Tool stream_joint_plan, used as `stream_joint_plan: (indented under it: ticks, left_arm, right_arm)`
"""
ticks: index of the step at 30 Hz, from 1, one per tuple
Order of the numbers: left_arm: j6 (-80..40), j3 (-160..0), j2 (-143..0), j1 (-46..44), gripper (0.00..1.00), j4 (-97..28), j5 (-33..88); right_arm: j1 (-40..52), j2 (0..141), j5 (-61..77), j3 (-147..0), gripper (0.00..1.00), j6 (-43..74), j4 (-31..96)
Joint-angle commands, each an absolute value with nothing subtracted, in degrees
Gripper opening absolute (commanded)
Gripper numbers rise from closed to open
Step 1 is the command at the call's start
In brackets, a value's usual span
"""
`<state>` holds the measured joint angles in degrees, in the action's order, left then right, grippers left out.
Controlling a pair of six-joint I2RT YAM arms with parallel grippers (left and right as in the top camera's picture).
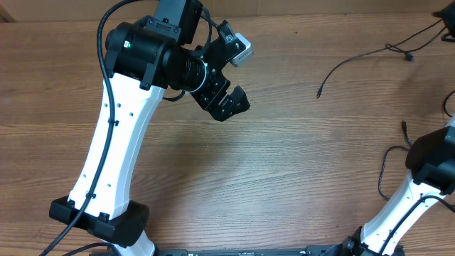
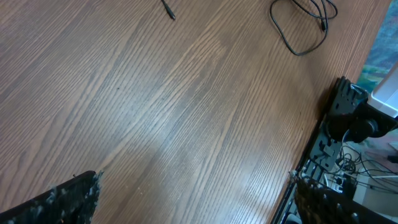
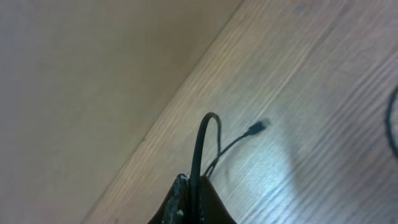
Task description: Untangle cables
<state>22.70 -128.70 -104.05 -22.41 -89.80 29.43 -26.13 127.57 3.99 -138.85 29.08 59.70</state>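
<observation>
Right wrist view: my right gripper (image 3: 193, 208) has its two dark fingers pressed together, pinching a thin black flexible cable (image 3: 200, 149). The cord rises from the pinch in a narrow arch. A finer strand then runs out to a small plug end (image 3: 257, 127), which is blurred. I cannot tell whether the plug rests on the pale wood-grain table (image 3: 323, 74) or hangs just above it.

To do this step well, I judge I should hold the pinch firm and draw the cord slowly away from the others. I should watch that the plug slides free rather than snags, and ease off if the cord goes taut.

Left wrist view: my left gripper (image 2: 193, 202) is spread wide and holds nothing. Its rough black fingertips (image 2: 62, 199) sit at the lower corners with bare table between them. Well beyond them, near the table's far edge, lies a loose black loop of cable (image 2: 298, 38). Another cable's tip (image 2: 168, 9) pokes in at the top. Neither touches my left jaws.

Overhead, those cords lie on the right side of the table, well apart from the left gripper.
</observation>
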Motion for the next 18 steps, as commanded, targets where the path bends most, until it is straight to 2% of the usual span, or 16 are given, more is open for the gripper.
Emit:
stream_joint_plan:
  ticks: [1, 8, 10, 11, 12, 13, 15, 18]
  left_arm:
    - [22.7, -128.7, -103.8, -22.5, 1.00, -89.7, 29.4]
    - [22.7, -128.7, -103.8, -22.5, 1.00, -89.7, 29.4]
    - [22.7, -128.7, -103.8, -22.5, 1.00, -89.7, 29.4]
    - [22.7, -128.7, -103.8, -22.5, 1.00, -89.7, 29.4]
    - [22.7, -128.7, -103.8, -22.5, 1.00, -89.7, 29.4]
    - [22.7, -128.7, -103.8, -22.5, 1.00, -89.7, 29.4]
    - [22.7, -128.7, -103.8, -22.5, 1.00, -89.7, 29.4]
    - [22.7, -128.7, -103.8, -22.5, 1.00, -89.7, 29.4]
  right_arm:
    - [-26.1, 130.1, 1.6, -138.5, 0.04, 28.0, 60.2]
    - [-26.0, 134.9, 1.2, -135.6, 0.04, 25.2, 59.6]
    - [-26.0, 136.4, 1.1, -135.2, 0.09, 22.8, 60.2]
    - [-26.0, 136.9, 0.9, -134.9, 0.20, 21.7, 60.9]
    - [-26.1, 136.9, 1.0, -134.4, 0.37, 21.3, 61.0]
    - [-26.1, 136.9, 0.9, -134.0, 0.62, 20.8, 61.2]
    - [-26.1, 136.9, 0.9, -133.5, 0.97, 20.7, 61.6]
    - [-26.1, 136.9, 0.9, -133.6, 1.00, 20.7, 63.5]
